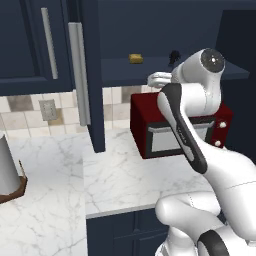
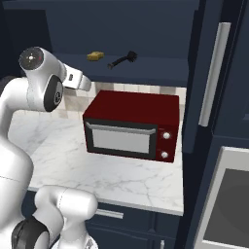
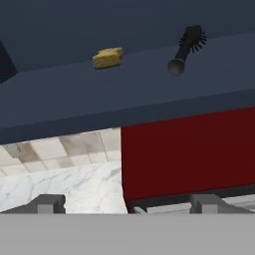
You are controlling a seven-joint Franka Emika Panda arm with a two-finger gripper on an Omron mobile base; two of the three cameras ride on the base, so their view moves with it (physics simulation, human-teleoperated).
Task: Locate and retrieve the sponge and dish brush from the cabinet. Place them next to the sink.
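The gripper (image 3: 127, 203) is spread wide and holds nothing — reaching up, it might bump the cabinet (image 3: 149, 94) shelf edge and knock the sponge (image 3: 107, 58) away.

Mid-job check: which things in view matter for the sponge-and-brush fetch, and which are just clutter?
For the job:
sponge, on the open cabinet shelf
dish brush, on the same shelf, apart from the sponge
gripper, below shelf level

Just lying about:
red microwave on the marble counter
grey cylinder on a brown base
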